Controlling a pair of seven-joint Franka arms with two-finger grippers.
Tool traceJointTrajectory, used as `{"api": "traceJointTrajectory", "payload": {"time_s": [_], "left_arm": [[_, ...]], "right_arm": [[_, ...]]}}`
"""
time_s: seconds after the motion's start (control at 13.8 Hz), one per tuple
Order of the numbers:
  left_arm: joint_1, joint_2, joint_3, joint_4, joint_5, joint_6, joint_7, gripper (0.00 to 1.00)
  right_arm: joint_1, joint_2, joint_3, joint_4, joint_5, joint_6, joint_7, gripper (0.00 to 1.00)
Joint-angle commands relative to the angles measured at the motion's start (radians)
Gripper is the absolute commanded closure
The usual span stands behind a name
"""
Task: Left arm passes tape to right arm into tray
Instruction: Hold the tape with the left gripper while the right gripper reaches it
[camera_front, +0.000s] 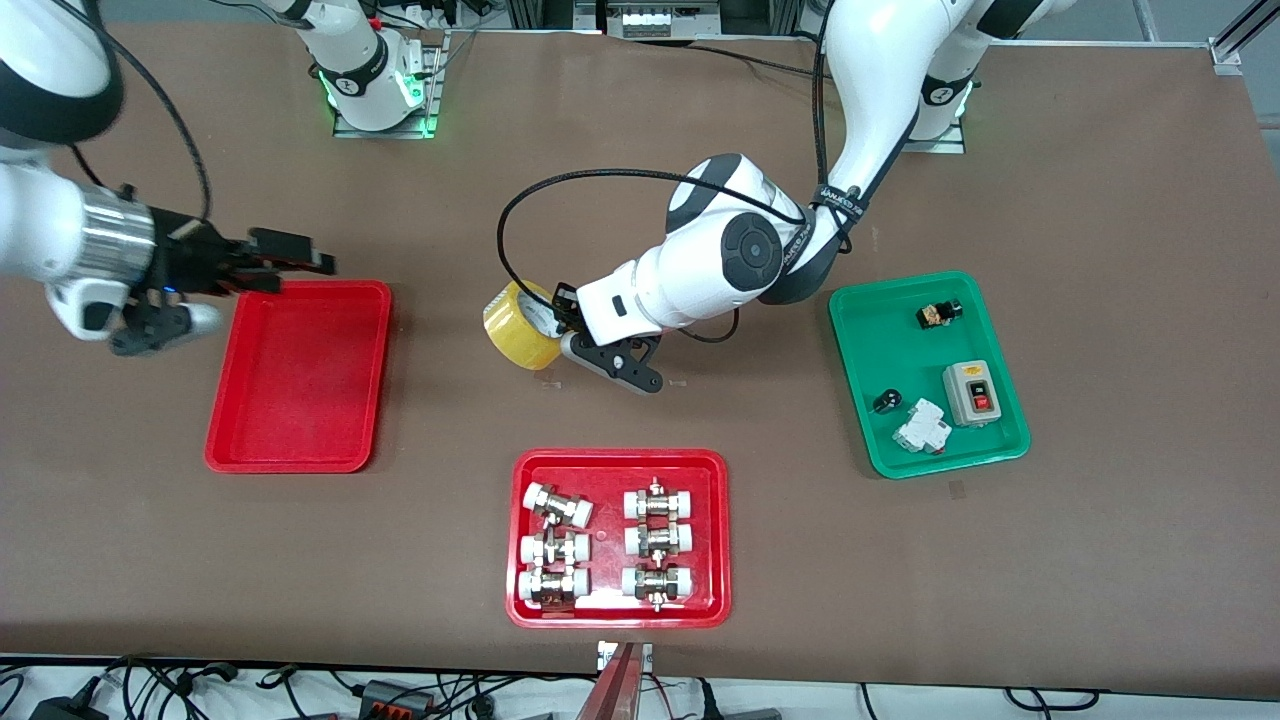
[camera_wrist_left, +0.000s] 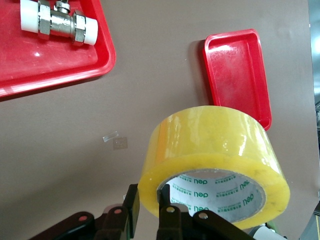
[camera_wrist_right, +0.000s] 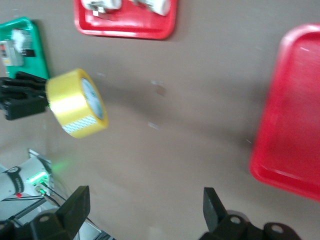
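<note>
My left gripper (camera_front: 556, 322) is shut on the wall of the yellow tape roll (camera_front: 520, 325) and holds it up over the middle of the table. In the left wrist view one finger is inside the core and one outside the tape (camera_wrist_left: 215, 160), with the gripper (camera_wrist_left: 148, 210) clamped on it. My right gripper (camera_front: 300, 262) is open and empty, over the table by the plain red tray's (camera_front: 300, 375) edge farthest from the front camera. The right wrist view shows the open gripper (camera_wrist_right: 145, 202), the tape (camera_wrist_right: 76, 104) farther off and the tray (camera_wrist_right: 292, 120).
A red tray of white-capped metal fittings (camera_front: 618, 540) lies near the front edge of the table. A green tray (camera_front: 925, 375) with small electrical parts lies toward the left arm's end. A black cable (camera_front: 560, 185) loops over the left arm's wrist.
</note>
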Motion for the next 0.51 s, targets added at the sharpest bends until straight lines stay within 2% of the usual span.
{"api": "traceJointTrajectory", "payload": {"time_s": [0.0, 0.15, 0.44], "left_arm": [[-0.039, 0.059, 0.019, 0.112, -0.001, -0.044, -0.102, 1.0], [-0.048, 0.085, 0.035, 0.167, 0.038, -0.109, -0.126, 1.0], [-0.056, 0.093, 0.035, 0.167, 0.039, -0.113, -0.127, 1.0]], "right_arm": [[0.068, -0.011, 0.0, -0.065, 0.073, 0.119, -0.057, 0.0], [0.122, -0.01, 0.0, -0.109, 0.114, 0.216, -0.086, 0.0], [0.206, 0.018, 0.0, -0.16, 0.121, 0.363, -0.11, 0.0]]}}
